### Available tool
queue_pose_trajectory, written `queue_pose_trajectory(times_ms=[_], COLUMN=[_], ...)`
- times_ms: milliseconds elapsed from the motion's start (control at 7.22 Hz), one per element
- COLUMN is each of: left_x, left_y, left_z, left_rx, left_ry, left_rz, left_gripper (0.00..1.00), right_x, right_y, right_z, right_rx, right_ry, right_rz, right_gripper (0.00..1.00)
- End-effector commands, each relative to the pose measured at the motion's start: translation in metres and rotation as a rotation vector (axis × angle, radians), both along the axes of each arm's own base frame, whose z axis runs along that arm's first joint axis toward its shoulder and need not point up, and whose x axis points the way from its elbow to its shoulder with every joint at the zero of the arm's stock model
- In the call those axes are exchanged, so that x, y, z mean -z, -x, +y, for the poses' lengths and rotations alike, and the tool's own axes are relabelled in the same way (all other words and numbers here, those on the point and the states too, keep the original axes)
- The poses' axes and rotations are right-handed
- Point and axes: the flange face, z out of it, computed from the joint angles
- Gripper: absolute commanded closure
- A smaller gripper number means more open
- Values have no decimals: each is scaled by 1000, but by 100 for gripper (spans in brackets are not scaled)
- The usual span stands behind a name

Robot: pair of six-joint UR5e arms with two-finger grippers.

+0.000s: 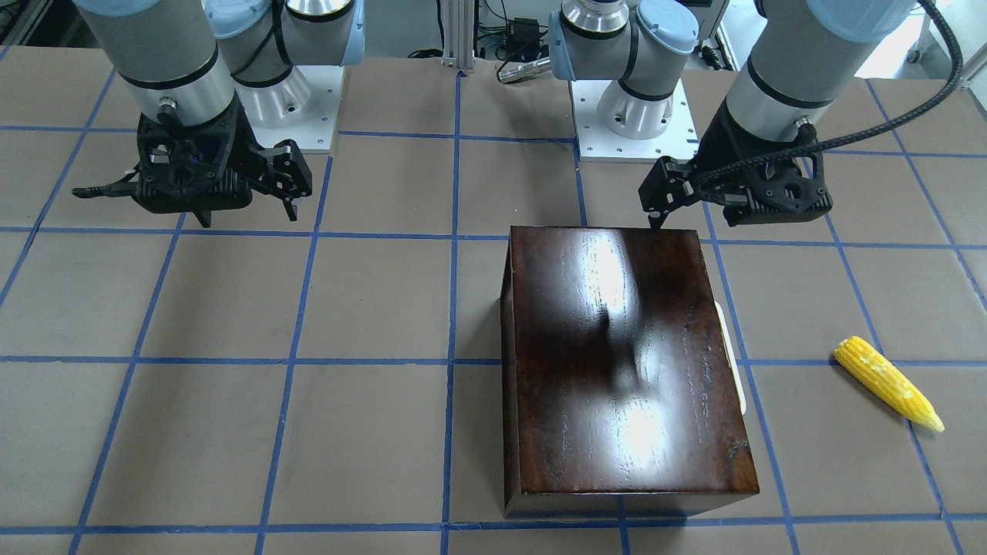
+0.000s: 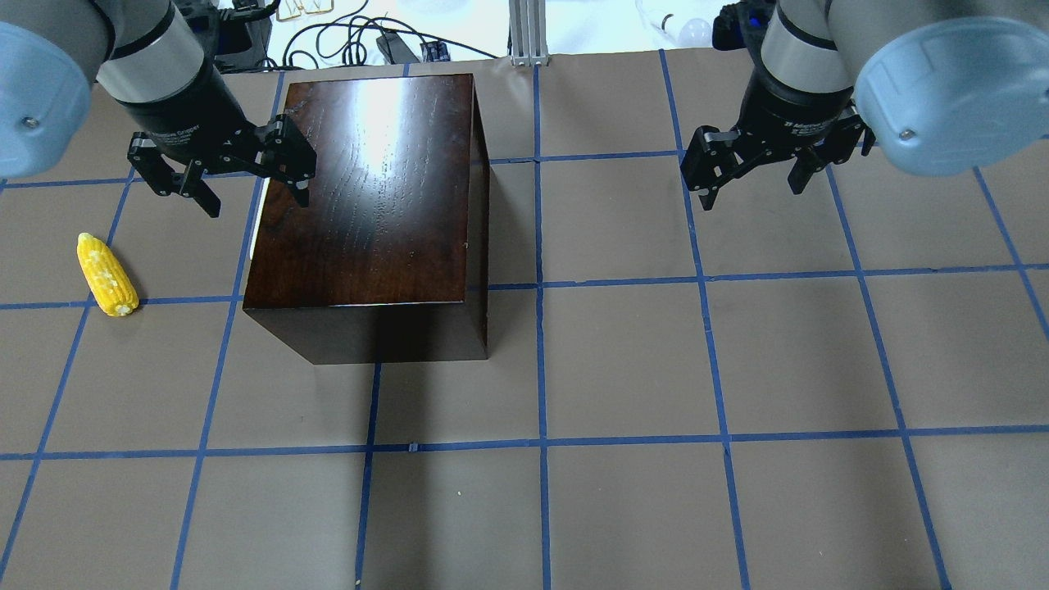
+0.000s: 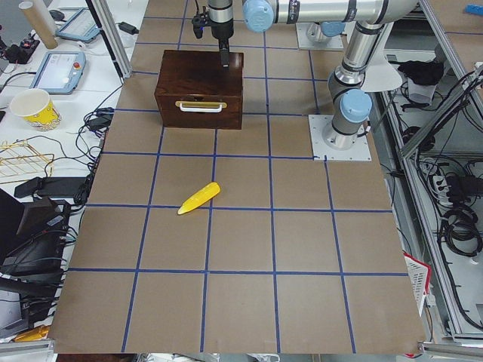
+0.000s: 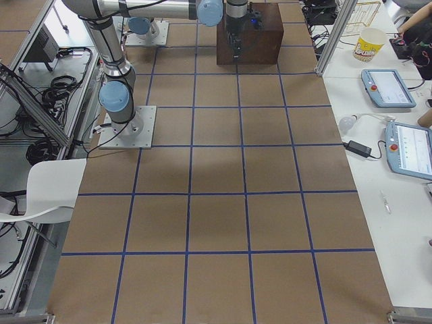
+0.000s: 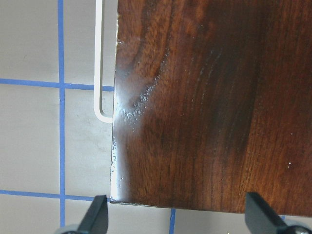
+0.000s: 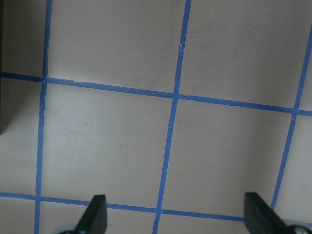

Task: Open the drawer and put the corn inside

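Observation:
The glossy dark-brown box (image 1: 617, 362) stands on the table with its drawer shut. The drawer's white curved handle (image 3: 201, 105) faces the corn's side and also shows in the left wrist view (image 5: 97, 63). The yellow corn (image 2: 106, 274) lies on the table to the left of the box, apart from it, as the top view also shows. My left gripper (image 2: 256, 197) is open and empty and hovers above the box's top edge on the handle side. My right gripper (image 2: 754, 188) is open and empty above bare table, far right of the box.
The brown table carries a blue tape grid (image 2: 541, 287). The two arm bases (image 1: 632, 108) stand on white plates at the robot's edge. Off the table are a yellow paper cup (image 3: 34, 109) and tablets (image 4: 388, 88) on side benches.

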Motion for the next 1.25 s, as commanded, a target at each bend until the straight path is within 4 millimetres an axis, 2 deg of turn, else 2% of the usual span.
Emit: queue_pose_trajectory(times_ms=[0,831,1108], left_x=[-3,-3,2], left_y=[-1,-4,-6], left_z=[3,2,-9], left_rx=[7,5,2], left_ry=[2,5,22], left_rz=[-5,3,-2], left_gripper=[0,0,0], right_x=[0,0,-1], right_y=[0,0,0], right_z=[0,0,1], right_rx=[-1,-1,-1], right_ry=[0,0,2], right_rz=[0,0,0], right_gripper=[0,0,0])
